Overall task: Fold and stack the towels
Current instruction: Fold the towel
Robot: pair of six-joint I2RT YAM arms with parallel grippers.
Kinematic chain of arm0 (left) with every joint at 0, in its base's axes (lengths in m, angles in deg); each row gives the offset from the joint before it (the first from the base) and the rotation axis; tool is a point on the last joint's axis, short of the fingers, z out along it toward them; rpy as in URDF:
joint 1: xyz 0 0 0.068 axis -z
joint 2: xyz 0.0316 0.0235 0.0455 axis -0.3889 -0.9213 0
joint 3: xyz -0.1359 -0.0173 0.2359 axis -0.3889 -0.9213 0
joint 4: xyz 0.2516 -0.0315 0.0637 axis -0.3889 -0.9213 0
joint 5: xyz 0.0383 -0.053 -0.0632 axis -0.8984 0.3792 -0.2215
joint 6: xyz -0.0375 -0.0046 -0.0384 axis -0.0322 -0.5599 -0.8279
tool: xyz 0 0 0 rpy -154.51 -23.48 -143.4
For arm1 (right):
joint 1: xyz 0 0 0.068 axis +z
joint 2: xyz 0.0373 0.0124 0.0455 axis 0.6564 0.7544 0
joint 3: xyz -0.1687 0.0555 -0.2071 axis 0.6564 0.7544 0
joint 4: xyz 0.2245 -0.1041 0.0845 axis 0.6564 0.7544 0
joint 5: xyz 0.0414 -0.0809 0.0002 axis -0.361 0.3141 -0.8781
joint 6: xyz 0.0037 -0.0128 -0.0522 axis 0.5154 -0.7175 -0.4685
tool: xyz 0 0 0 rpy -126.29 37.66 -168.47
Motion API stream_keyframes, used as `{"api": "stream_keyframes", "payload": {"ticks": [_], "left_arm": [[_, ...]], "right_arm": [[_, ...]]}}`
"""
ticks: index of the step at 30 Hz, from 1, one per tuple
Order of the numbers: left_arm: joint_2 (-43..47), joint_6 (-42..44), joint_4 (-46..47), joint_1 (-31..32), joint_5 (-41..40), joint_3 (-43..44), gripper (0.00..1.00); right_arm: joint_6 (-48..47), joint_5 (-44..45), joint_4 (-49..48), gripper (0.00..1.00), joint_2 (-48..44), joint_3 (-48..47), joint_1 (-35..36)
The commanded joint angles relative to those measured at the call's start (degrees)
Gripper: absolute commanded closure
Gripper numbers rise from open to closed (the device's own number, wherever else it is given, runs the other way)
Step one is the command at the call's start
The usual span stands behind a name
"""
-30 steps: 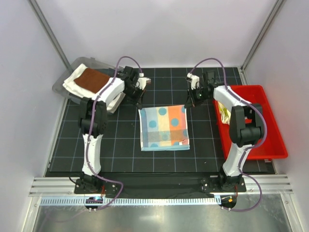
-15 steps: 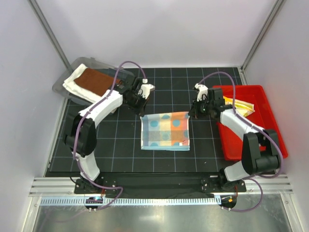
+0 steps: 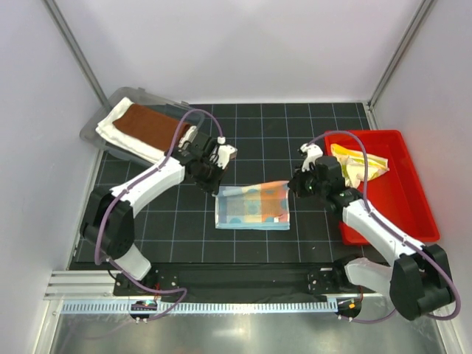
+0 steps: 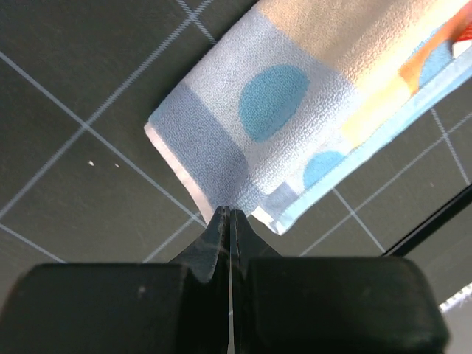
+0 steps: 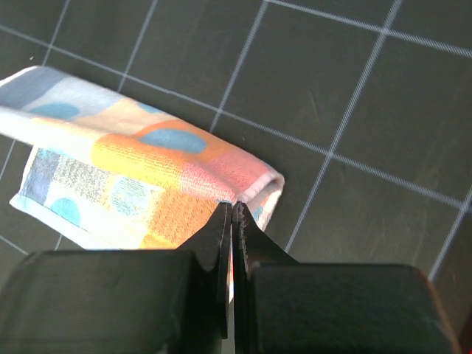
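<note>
The left arm stretched inward, its left gripper [image 3: 215, 186] pinched tight on the far-left corner of the dotted towel [image 3: 252, 210] at mid mat [image 3: 184, 236] — far edge raised over the rest. The right gripper [image 3: 293, 184] clamped the far-right corner — bare grid lay nearer, and the red bin [image 3: 409, 184] sat beside that arm.

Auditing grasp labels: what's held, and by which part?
The dotted light-blue towel, by both corners of its far edge: left fingers pinch the left corner, right fingers the right.
</note>
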State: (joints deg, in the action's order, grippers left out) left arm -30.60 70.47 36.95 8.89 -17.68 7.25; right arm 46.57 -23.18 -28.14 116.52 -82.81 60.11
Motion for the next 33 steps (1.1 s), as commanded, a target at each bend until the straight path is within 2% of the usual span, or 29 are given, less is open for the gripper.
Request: {"api": "stream_keyframes", "payload": {"ticks": [1, 9, 12, 17, 24, 33], "left_arm": [[4.89, -3.24, 2.63, 1.19, -2.35, -2.09, 1.00], [9.64, -7.20, 4.65, 4.96, -4.11, -7.63, 1.00], [10.61, -8.96, 5.61, 5.14, -2.45, -9.82, 1.00], [12.37, -10.81, 6.49, 6.29, -4.63, -13.25, 1.00], [13.25, -11.51, 6.85, 7.08, -6.13, -14.31, 1.00], [11.58, -11.60, 4.91, 8.57, -6.66, -15.01, 1.00]], "right_arm": [[4.78, 6.88, 1.64, 0.99, -4.80, 1.96, 1.12], [14.26, 9.88, 4.55, 0.99, -13.50, 6.62, 3.06], [16.30, 9.70, 5.33, 0.99, -16.58, 8.21, 3.84], [22.27, 11.03, 11.13, 0.99, -18.86, 9.43, 3.94], [27.55, 10.67, 10.70, 0.99, -24.57, 14.62, 5.43], [32.56, 10.58, 12.11, 0.95, -26.52, 17.96, 8.77]]}}
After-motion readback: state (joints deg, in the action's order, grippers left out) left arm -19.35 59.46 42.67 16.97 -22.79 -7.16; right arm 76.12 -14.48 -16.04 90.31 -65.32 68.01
